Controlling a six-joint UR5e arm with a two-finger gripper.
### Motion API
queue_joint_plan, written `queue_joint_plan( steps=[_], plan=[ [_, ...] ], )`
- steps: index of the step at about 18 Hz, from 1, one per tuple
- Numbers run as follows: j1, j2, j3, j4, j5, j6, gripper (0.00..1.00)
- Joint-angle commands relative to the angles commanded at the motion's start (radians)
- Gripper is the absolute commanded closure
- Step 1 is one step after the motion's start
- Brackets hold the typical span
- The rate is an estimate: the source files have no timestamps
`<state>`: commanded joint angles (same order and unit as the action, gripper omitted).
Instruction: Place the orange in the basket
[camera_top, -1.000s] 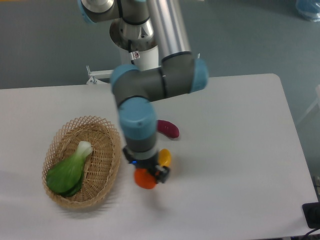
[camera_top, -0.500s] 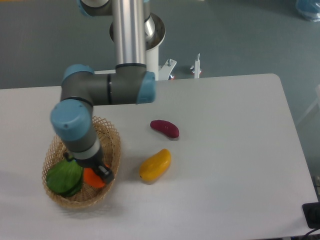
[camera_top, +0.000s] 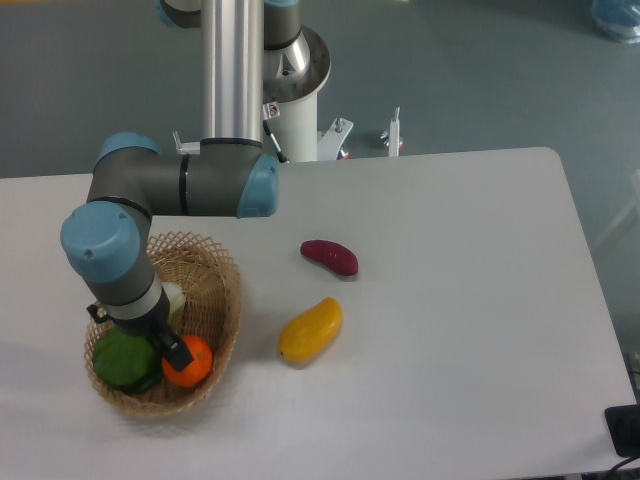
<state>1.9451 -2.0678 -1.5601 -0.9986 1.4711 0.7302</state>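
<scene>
The orange (camera_top: 189, 362) lies inside the basket (camera_top: 225, 290), in its near right part, next to a green leafy vegetable (camera_top: 118, 363). My gripper (camera_top: 162, 349) hangs over the basket just left of the orange. One dark finger (camera_top: 174, 351) touches the fruit's upper left edge. No finger shows on the orange's right side, so the fruit is not between the jaws. The wrist hides the middle of the basket.
A yellow-orange mango-shaped fruit (camera_top: 311, 330) lies on the white table right of the basket. A dark red oblong piece (camera_top: 330, 257) lies behind it. The arm's base (camera_top: 290, 90) stands at the table's far edge.
The gripper carried the orange from beside the yellow fruit leftward into the basket. Since half a second ago the wrist has shifted left while the orange stayed put.
</scene>
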Motion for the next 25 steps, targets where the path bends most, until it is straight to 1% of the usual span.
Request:
queue_joint_plan(
  steps=[3, 5, 7, 9, 10, 12, 16, 20, 25],
  plan=[
    [0.014, 0.011, 0.011, 0.0, 0.0, -0.008, 0.0],
    [0.055, 0.031, 0.009, 0.003, 0.002, -0.006, 0.0],
    [0.118, 0.051, 0.0, 0.003, 0.005, -0.005, 0.0],
    [0.175, 0.058, -0.005, 0.003, 0.006, 0.001, 0.0],
    [0.21, 0.069, -0.005, 0.003, 0.018, 0.005, 0.0],
    [0.267, 0.072, 0.005, 0.006, 0.073, 0.018, 0.0],
    [0.353, 0.071, 0.008, 0.008, 0.114, 0.078, 0.0],
    [0.481, 0.075, 0.018, 0.005, 0.118, 0.185, 0.0],
    [0.563, 0.072, 0.023, 0.0, 0.118, 0.297, 0.0]
  ],
)
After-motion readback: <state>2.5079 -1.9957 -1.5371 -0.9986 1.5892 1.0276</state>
